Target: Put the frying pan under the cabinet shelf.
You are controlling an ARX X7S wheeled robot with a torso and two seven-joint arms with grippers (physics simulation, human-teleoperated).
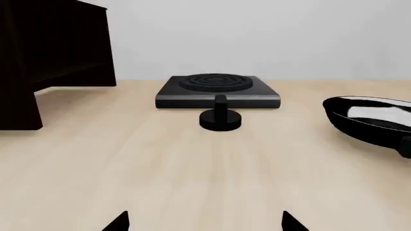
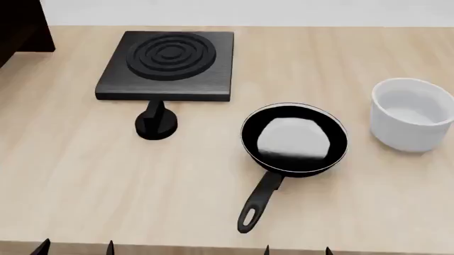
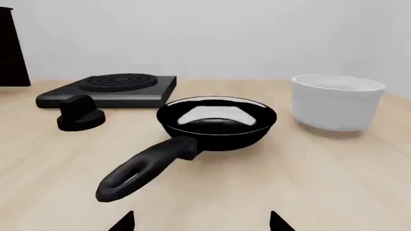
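The frying pan (image 2: 294, 139) sits upright on the wooden table, its black handle (image 2: 259, 202) pointing toward me with the loop hole at the near end. It also shows in the right wrist view (image 3: 215, 122) and partly in the left wrist view (image 1: 372, 118). The cabinet shelf (image 1: 48, 53) stands at the far left; only its corner (image 2: 25, 24) shows in the head view. My left gripper (image 2: 76, 247) and right gripper (image 2: 298, 249) are both open and empty at the table's near edge. The right gripper (image 3: 200, 222) is just short of the handle's loop.
A black square plate with concentric rings (image 2: 169, 64) lies at the back middle, with a small black knob (image 2: 155, 123) in front of it. A white cylindrical pot (image 2: 411, 114) stands to the right of the pan. The table (image 2: 71, 186) is light wood.
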